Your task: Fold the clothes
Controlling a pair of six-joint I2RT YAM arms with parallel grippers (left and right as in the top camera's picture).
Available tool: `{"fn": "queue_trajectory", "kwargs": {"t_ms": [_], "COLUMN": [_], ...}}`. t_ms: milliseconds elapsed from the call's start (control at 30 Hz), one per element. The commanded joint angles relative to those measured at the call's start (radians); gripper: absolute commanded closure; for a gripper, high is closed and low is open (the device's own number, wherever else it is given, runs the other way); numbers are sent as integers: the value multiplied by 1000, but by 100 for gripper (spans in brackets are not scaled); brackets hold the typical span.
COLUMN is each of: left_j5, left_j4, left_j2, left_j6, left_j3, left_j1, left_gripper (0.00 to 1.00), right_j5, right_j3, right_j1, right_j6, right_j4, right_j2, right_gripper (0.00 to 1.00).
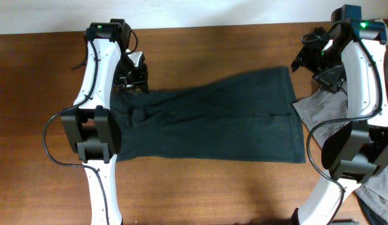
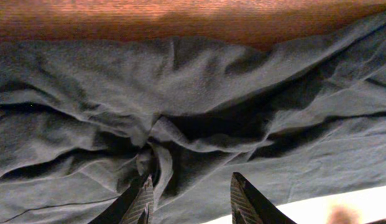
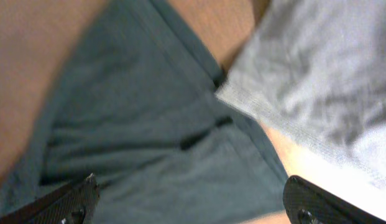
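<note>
The clothes lie spread across the middle of the wooden table, a very dark blackish-green garment bunched into wrinkles at its left end. My left gripper hangs over that bunched end near the far edge. In the left wrist view its fingers stand apart just above the crumpled cloth, and a raised fold lies below the left one. My left gripper is open. My right gripper hovers wide open above the garment's far right corner, holding nothing.
A light grey garment lies crumpled right of the dark one, touching its right hem, and shows in the right wrist view. More grey cloth sits at the near right corner. Both arm bases stand along the near edge.
</note>
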Motion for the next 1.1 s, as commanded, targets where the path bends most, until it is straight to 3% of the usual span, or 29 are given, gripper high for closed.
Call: {"fn": "queue_trajectory", "kwargs": {"t_ms": [0, 100, 233, 333, 600, 800, 867, 967, 1067], "left_j5": [-29, -38, -36, -24, 66, 63, 55, 40, 40], "left_j4": [-22, -31, -27, -11, 23, 35, 42, 43, 49], "left_j2": [-8, -8, -8, -8, -8, -8, -8, -8, -8], "left_j6": [-2, -2, -2, -2, -2, -2, -2, -2, -2], "left_j3": [-3, -42, -126, -193, -277, -280, -280, -280, -280], "left_j1": [11, 10, 11, 11, 11, 10, 10, 11, 10], "left_gripper": [59, 52, 51, 40, 41, 55, 68, 97, 99], "right_j5": [5, 5, 5, 17, 32, 32, 32, 32, 32], "right_j3": [14, 7, 0, -4, -4, -4, -4, -4, -4], "right_j1": [4, 5, 5, 5, 5, 5, 5, 5, 5], "right_j6": [-4, -31, -60, -75, -75, -75, -75, -75, -75], "right_j4": [-42, -67, -82, -82, -82, -82, -82, -82, -82], "right_j2": [-2, -1, 0, 1, 1, 1, 1, 1, 1], "right_gripper": [1, 1, 1, 1, 1, 1, 1, 1, 1]}}
